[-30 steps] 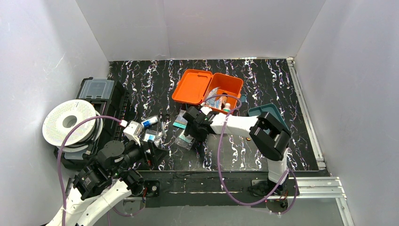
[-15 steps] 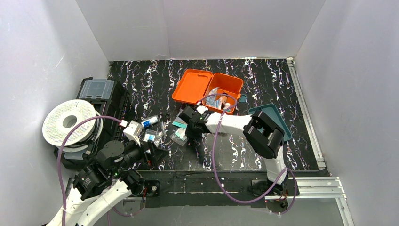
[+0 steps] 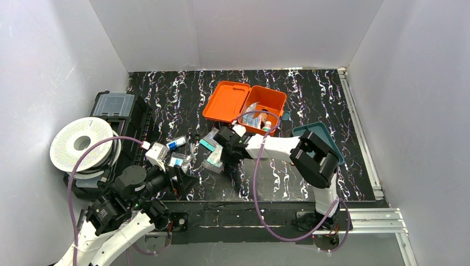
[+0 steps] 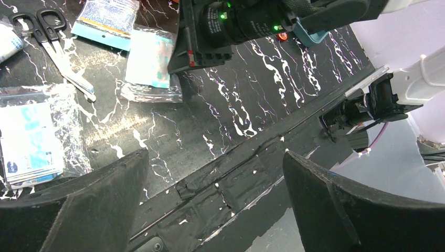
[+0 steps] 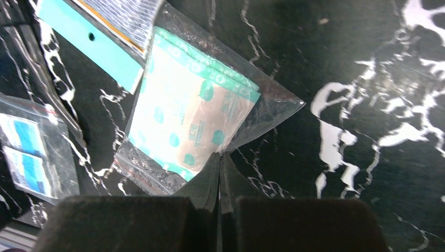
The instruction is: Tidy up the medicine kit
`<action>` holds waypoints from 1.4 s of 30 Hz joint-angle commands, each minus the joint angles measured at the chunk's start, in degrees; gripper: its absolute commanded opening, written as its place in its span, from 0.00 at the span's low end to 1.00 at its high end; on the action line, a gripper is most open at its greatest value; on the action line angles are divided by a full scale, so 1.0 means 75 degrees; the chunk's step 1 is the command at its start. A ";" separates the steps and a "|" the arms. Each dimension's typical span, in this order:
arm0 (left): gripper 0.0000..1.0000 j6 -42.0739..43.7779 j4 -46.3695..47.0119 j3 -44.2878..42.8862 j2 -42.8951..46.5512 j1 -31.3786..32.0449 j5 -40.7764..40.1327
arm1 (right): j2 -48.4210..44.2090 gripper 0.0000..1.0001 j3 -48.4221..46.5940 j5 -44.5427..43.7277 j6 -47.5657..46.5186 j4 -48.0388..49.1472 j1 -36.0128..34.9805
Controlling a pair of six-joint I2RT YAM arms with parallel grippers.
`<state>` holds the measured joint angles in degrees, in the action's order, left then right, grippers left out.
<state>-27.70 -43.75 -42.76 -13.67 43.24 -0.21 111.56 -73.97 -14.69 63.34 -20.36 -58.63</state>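
Note:
The medicine kit (image 3: 227, 101), an orange box, lies open at the back of the table with several items in its base. In front of it lies a clear bag of bandages (image 5: 191, 121) (image 3: 213, 159) (image 4: 149, 60). My right gripper (image 5: 219, 160) (image 3: 222, 148) is shut, its fingertips pinching the bag's plastic edge. My left gripper (image 4: 215, 155) (image 3: 180, 180) hangs open over the table's front edge, with nothing between its fingers.
Left of the bag lie scissors (image 4: 47, 31), a packet with a teal header (image 5: 89, 37) and a bag of blue-and-white sachets (image 4: 31, 136). A teal tray (image 3: 318, 138) stands at the right. A black case (image 3: 113, 105) and a filament spool (image 3: 83, 145) stand at the left.
My right gripper has shut on the bandage bag's edge; the bag has shifted slightly left. The left arm has not moved.

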 commanded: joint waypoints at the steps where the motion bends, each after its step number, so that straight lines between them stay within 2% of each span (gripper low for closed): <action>1: 0.99 0.0044 0.0032 0.0026 0.0004 0.0005 0.0019 | -0.0493 0.01 0.0560 -0.0020 -0.0503 -0.0497 -0.0071; 15: 0.99 0.0002 -0.0014 0.0021 -0.0053 0.0002 -0.0105 | -0.2737 0.01 0.1754 0.0048 -0.1018 -0.0482 -0.0310; 23: 1.00 -0.0010 -0.0040 0.0012 -0.0085 0.0002 -0.0176 | -0.4162 0.01 0.1974 -0.0150 -0.1335 -0.0797 -0.0386; 34: 1.00 -0.0030 -0.0049 0.0010 -0.0136 0.0002 -0.0217 | -0.5295 0.01 0.0935 -0.1514 -0.2038 -0.1804 -0.0300; 42: 0.99 -0.0009 -0.0045 -0.0002 -0.0213 0.0001 -0.0172 | -0.5440 0.01 -0.0012 -0.1537 -0.2760 -0.1957 0.0671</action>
<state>-27.94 -43.79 -42.76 -14.22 43.24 -0.95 72.38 -69.67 -23.97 46.55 -34.29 -57.37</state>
